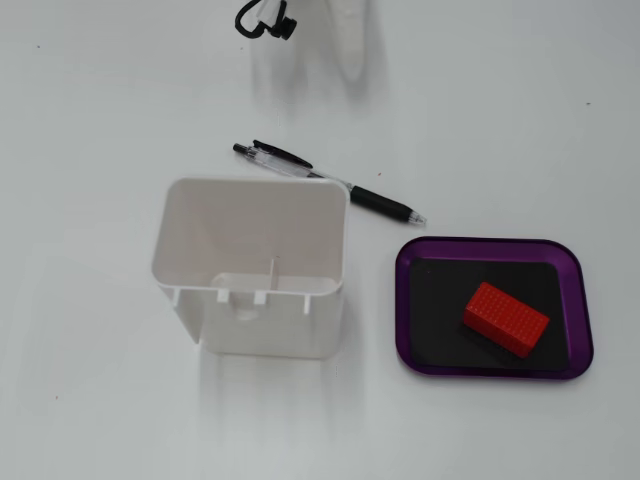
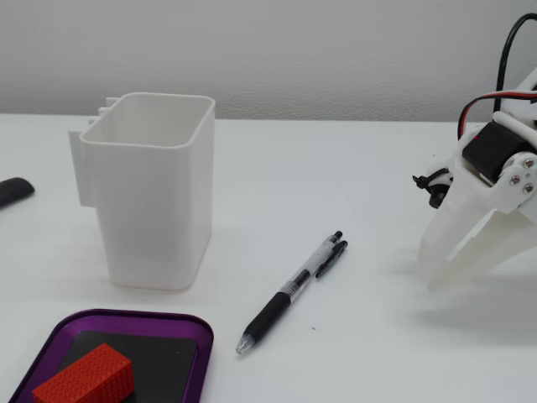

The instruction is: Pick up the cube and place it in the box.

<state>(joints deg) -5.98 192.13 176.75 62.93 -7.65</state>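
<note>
The red studded cube [image 1: 505,318] lies inside the purple-rimmed box [image 1: 490,243], on its black floor toward the right side. In the other fixed view the cube [image 2: 84,378] sits in the box [image 2: 126,317] at the bottom left. My white gripper [image 2: 432,284] stands at the far right, tips down near the table, well apart from box and cube. Its fingers meet at the tips and hold nothing. In the top-down fixed view only the gripper's tip [image 1: 355,68] shows at the top edge.
A tall white open-topped container [image 1: 270,325] stands left of the box; it also shows in the other view [image 2: 151,210]. A black-and-clear pen [image 1: 330,180] [image 2: 289,294] lies between container and gripper. A dark object [image 2: 13,191] sits at the left edge.
</note>
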